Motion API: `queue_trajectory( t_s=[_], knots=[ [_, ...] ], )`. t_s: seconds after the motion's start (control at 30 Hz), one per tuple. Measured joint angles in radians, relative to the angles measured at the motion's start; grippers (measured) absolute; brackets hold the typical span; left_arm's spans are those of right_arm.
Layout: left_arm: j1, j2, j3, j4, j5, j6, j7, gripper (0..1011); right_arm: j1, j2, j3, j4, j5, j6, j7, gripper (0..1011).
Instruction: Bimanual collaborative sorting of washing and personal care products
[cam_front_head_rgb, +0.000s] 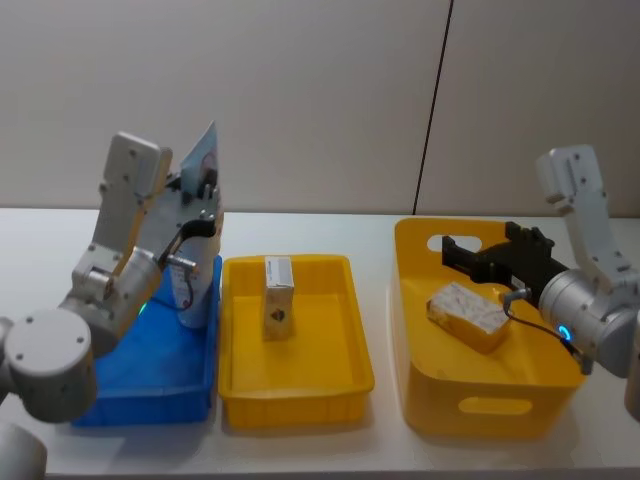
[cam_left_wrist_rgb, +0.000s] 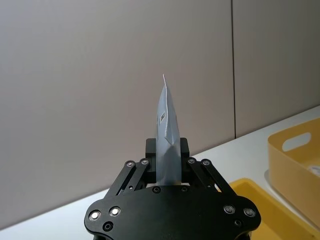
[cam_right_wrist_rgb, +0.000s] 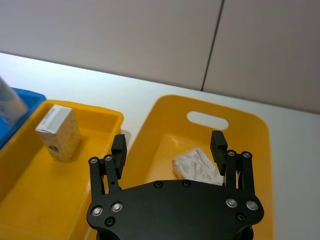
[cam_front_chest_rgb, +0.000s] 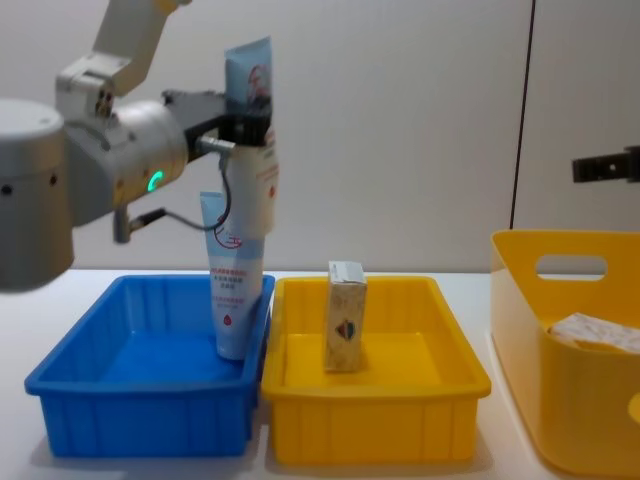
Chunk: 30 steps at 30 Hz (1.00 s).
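A pale-blue tube (cam_front_chest_rgb: 249, 85) is clamped upright in the left gripper (cam_front_chest_rgb: 243, 132), high above the blue tray (cam_front_chest_rgb: 140, 400), where a second tube (cam_front_chest_rgb: 232, 290) is propped. The right gripper (cam_right_wrist_rgb: 168, 144) is held spread over a pack (cam_right_wrist_rgb: 197, 165) in the yellow basket (cam_right_wrist_rgb: 250, 130). Removal from the tray appears to be in hand: a path clear of the propped tube is called for.

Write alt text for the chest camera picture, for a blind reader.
The left gripper holds a pale-blue tube over a blue tray, where a second tube stands. A cream carton stands in the yellow tray; a white pack lies in the yellow basket, under the right gripper.
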Motion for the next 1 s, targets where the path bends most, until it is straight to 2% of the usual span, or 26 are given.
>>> queue_trajectory(
  t_s=[0.2, 0.57, 1.0],
  knots=[
    [-0.040, -0.003, 0.014, -0.001, 0.007, 0.025, -0.039, 218, 0.019, 0.020, -0.018, 0.009, 0.009, -0.038, 0.061, 1004],
    [-0.072, 0.007, 0.027, -0.081, 0.021, 0.124, -0.081, 218, 0.055, 0.059, -0.047, 0.011, 0.050, -0.094, 0.185, 1004],
    [-0.100, 0.006, 0.040, -0.129, 0.021, 0.152, -0.143, 218, 0.121, 0.103, -0.104, 0.038, 0.095, -0.155, 0.350, 1004]
  ],
)
